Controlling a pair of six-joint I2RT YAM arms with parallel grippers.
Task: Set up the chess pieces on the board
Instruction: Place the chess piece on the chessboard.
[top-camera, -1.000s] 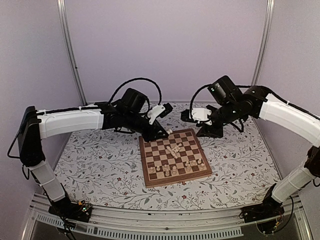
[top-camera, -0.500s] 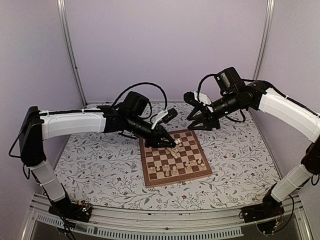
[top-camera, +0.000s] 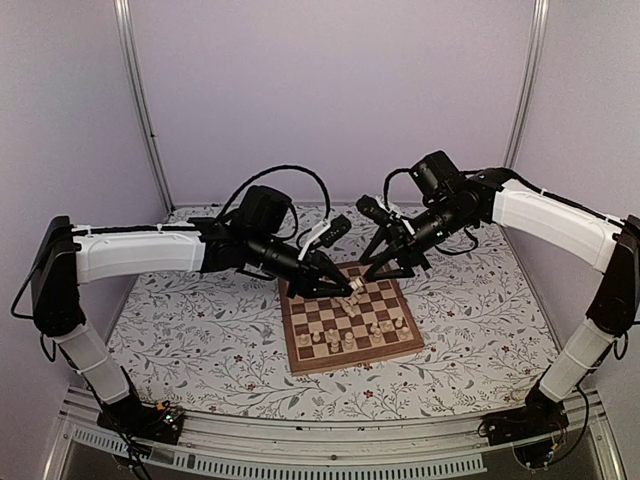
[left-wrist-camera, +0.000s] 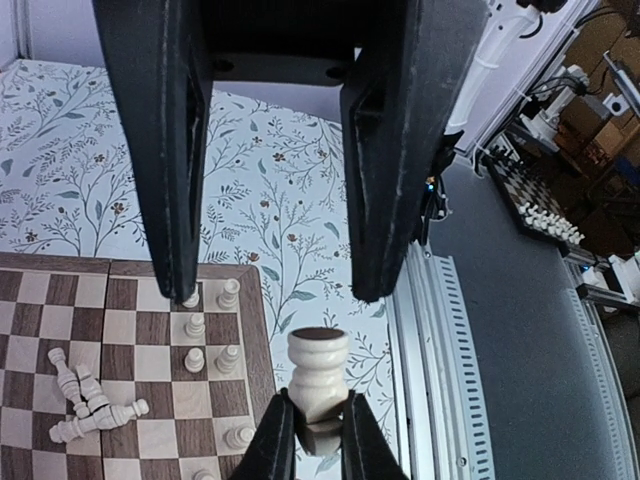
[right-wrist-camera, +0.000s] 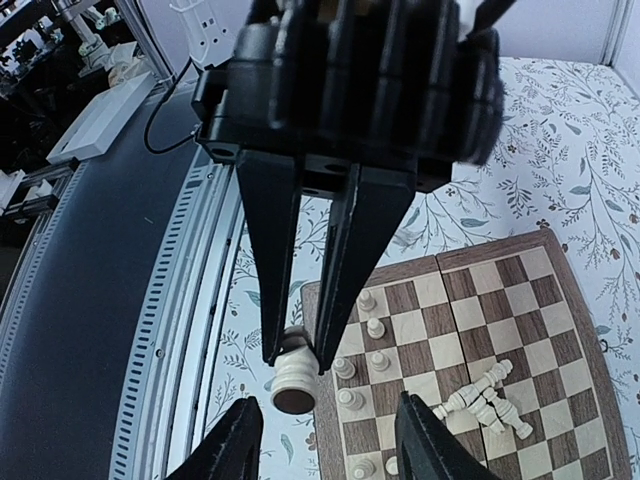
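Observation:
The board (top-camera: 291, 330) lies on the floral cloth in the middle. Several cream chess pieces (top-camera: 338, 341) stand near its front edge, and a few lie tipped over (top-camera: 350, 302) at its centre. My left gripper (top-camera: 347, 290) is shut on a cream rook-like piece (left-wrist-camera: 318, 372) and holds it in the air over the board's far side. My right gripper (top-camera: 372, 268) is open and faces it. Its fingers (left-wrist-camera: 395, 150) hang spread just beyond the piece without touching it. The right wrist view shows the held piece (right-wrist-camera: 293, 378) between the left gripper's fingers (right-wrist-camera: 272, 250).
The floral tablecloth (top-camera: 200, 320) surrounds the board. A metal rail (top-camera: 330, 445) runs along the table's near edge. Upright frame posts (top-camera: 140, 100) stand at the back corners. Both arms reach in over the board's far edge.
Both grippers have closed in on each other over the board's far side. The left one moved right with the piece. The right one swung left and down, open, until it faced the piece.

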